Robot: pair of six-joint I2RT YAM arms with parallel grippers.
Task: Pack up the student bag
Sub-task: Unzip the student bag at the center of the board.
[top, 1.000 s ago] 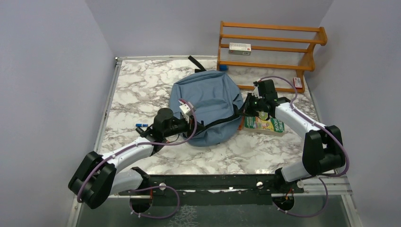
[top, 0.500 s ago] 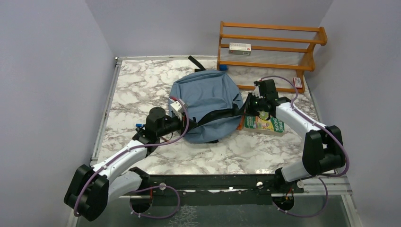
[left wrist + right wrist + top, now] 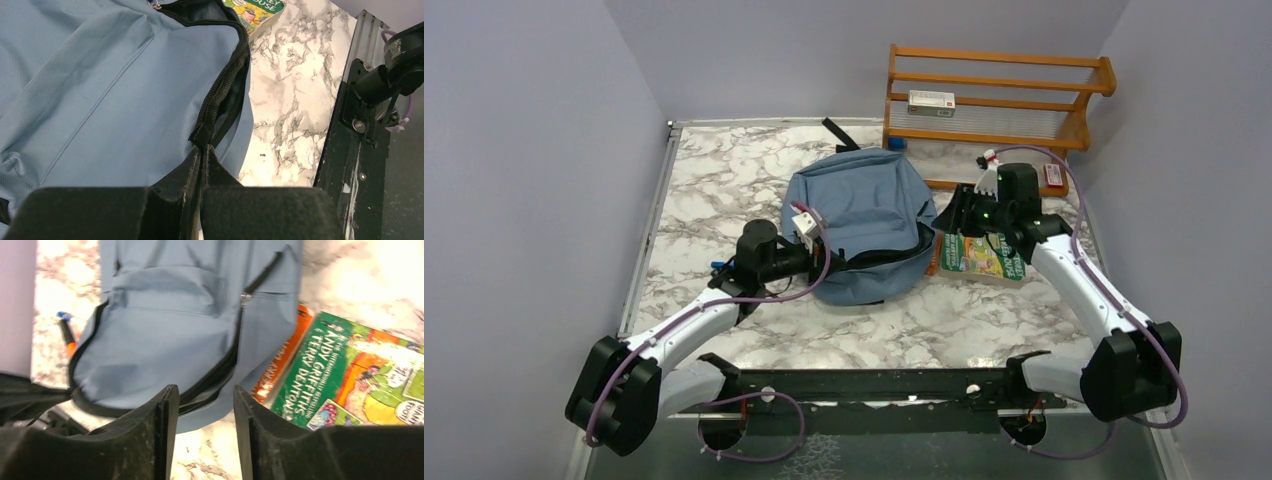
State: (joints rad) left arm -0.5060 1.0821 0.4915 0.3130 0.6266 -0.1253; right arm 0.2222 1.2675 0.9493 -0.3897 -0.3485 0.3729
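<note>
1. Centrally, the student bag (image 3: 864, 215) lay on the marble table (image 3: 724, 190).
2. The left wrist view showed the left gripper (image 3: 202, 150) pinching its zipper edge (image 3: 220, 95).
3. The right wrist view showed the right gripper (image 3: 202, 395) spread apart, near a green book (image 3: 350, 370).

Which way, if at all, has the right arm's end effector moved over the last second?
Yes. The right end effector has drawn back rightward from the soft dusty-blue fabric backpack, toward the right end of the orange wooden rack.
</note>
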